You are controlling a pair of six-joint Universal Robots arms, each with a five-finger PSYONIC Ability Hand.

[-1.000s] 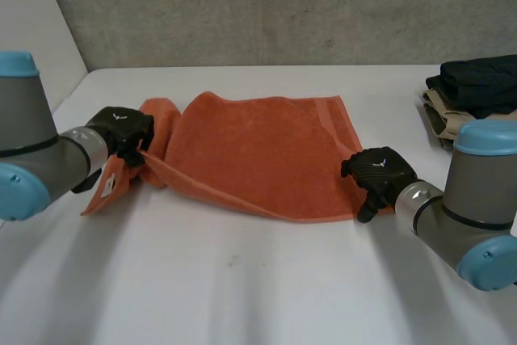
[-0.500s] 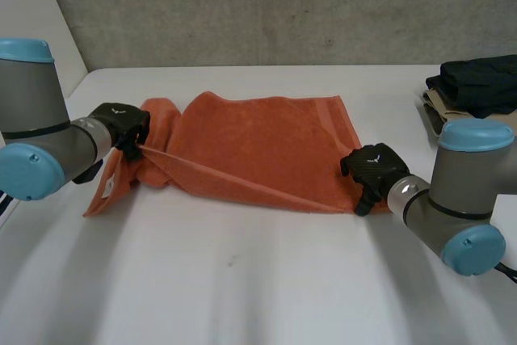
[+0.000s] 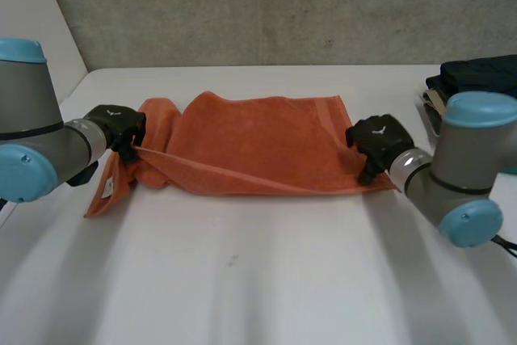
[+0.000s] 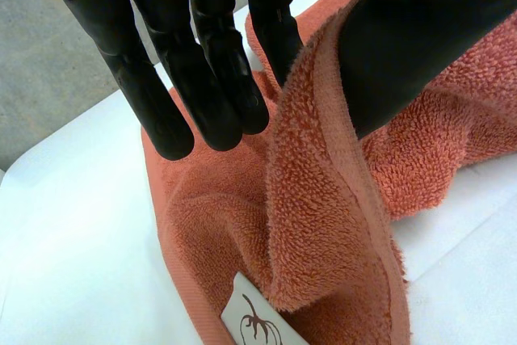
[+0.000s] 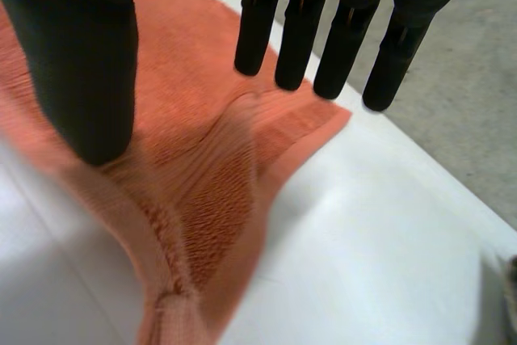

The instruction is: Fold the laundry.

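Lying across the white table (image 3: 242, 280), the orange towel (image 3: 266, 139) has its near edge stretched between both hands. The left hand (image 3: 117, 125) pinches the left end between thumb and straight fingers, and the right hand (image 3: 378, 141) is partly open at the right corner.

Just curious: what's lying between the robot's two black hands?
An orange towel, its near edge taut from left hand to right hand, in the head view.

White table (image 3: 242, 280): orange towel (image 3: 258, 147) across middle; dark clothes pile (image 3: 477, 78) at right edge.
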